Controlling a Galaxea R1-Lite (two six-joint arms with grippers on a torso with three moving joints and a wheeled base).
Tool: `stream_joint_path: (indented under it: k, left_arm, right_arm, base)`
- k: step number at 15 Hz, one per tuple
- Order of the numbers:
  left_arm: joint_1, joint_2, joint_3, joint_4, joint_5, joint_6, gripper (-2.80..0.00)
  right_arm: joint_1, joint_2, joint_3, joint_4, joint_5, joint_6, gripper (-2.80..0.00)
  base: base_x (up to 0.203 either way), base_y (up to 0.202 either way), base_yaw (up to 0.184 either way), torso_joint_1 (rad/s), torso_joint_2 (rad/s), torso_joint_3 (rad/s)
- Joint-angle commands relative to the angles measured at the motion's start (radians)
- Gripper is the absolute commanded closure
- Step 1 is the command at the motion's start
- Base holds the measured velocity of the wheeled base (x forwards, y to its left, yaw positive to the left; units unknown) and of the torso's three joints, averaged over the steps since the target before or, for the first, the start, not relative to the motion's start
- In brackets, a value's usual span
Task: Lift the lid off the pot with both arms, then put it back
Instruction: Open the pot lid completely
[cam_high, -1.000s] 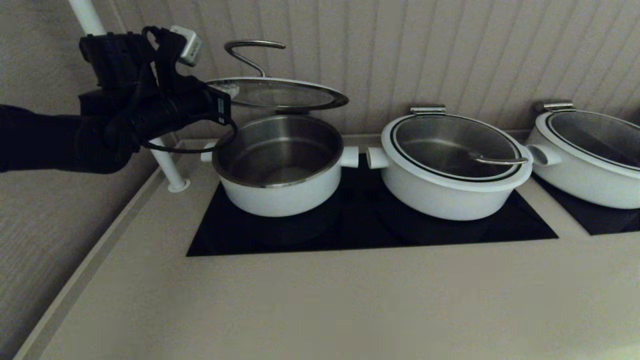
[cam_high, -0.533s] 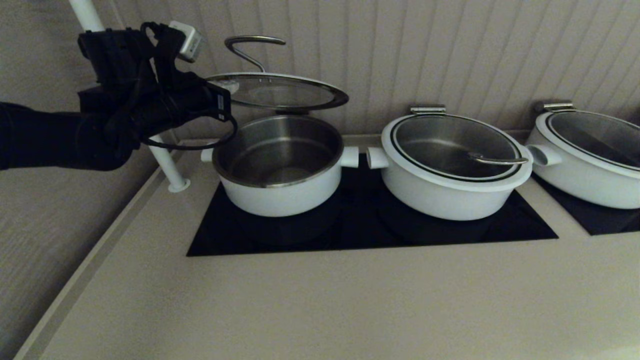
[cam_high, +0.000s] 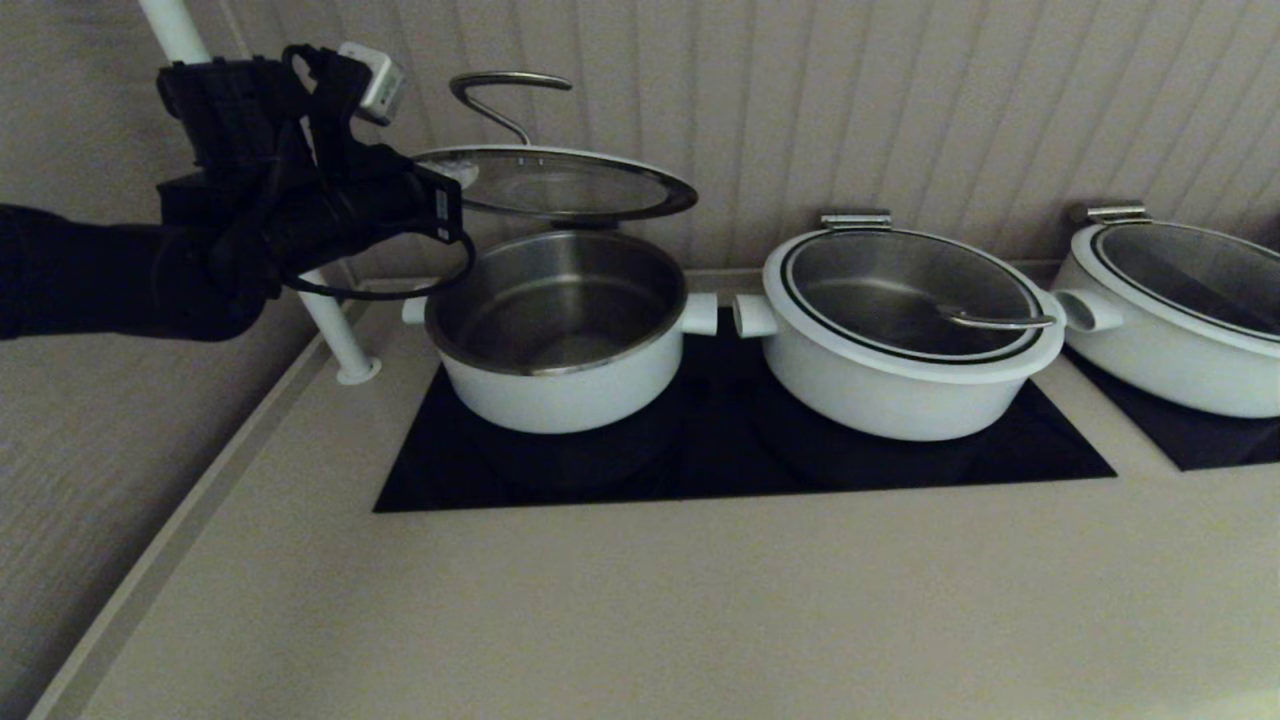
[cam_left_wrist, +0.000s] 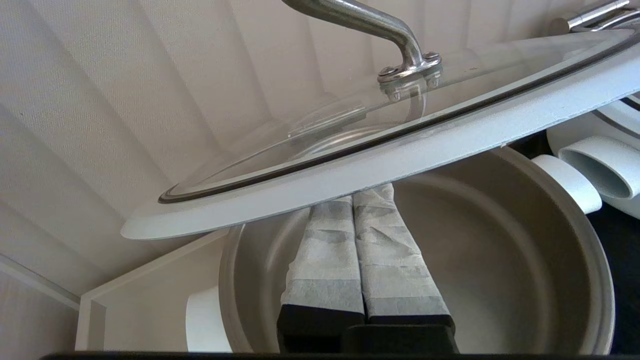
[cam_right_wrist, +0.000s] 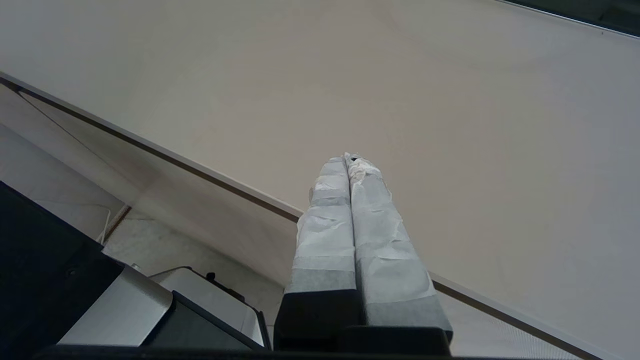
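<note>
The small glass lid (cam_high: 555, 185) with its white rim and steel wire handle hangs tilted above the open pot (cam_high: 560, 390) on the black hob. My left gripper (cam_high: 455, 180) is at the lid's left edge. In the left wrist view its taped fingers (cam_left_wrist: 325, 250) are pressed together and reach under the lid's white rim (cam_left_wrist: 350, 165), over the pot's steel inside (cam_left_wrist: 500, 250); the tips are hidden by the rim. My right gripper (cam_right_wrist: 348, 159) is outside the head view, shut and empty over a beige surface.
A wider white pot with its lid on (cam_high: 905, 330) stands right beside the small pot, handles almost touching. A third lidded pot (cam_high: 1180, 320) is at the far right. A white pole (cam_high: 335, 330) stands left of the hob, a ribbed wall behind.
My left gripper and the lid rose slightly during the first half second, then stayed still. The pots have not moved.
</note>
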Motion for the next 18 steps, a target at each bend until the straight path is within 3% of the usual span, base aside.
stream_joint_path:
  k: [1, 10, 16, 18]
  left_arm:
    - [0.005, -0.005, 0.003, -0.003, -0.001, 0.001, 0.0]
    - [0.047, -0.003, 0.002, -0.004, -0.004, 0.0, 0.0]
    - [0.047, 0.0, -0.003, -0.003, -0.003, 0.0, 0.0]
    - [0.048, 0.002, -0.003, -0.005, -0.004, 0.0, 0.0]
  right_arm:
    - [0.001, 0.006, 0.0, 0.0, 0.001, -0.001, 0.0]
    - [-0.007, 0.008, 0.0, 0.0, 0.001, 0.0, 0.0]
    - [-0.178, 0.014, 0.0, 0.0, 0.0, 0.002, 0.0]
    - [-0.189, 0.008, 0.0, -0.002, 0.001, 0.006, 0.0]
  base:
    - [0.0, 0.0, 0.0, 0.0, 0.0, 0.0]
    - [0.0, 0.0, 0.0, 0.0, 0.0, 0.0]
    - [0.0, 0.0, 0.0, 0.0, 0.0, 0.0]
    - [0.0, 0.0, 0.0, 0.0, 0.0, 0.0]
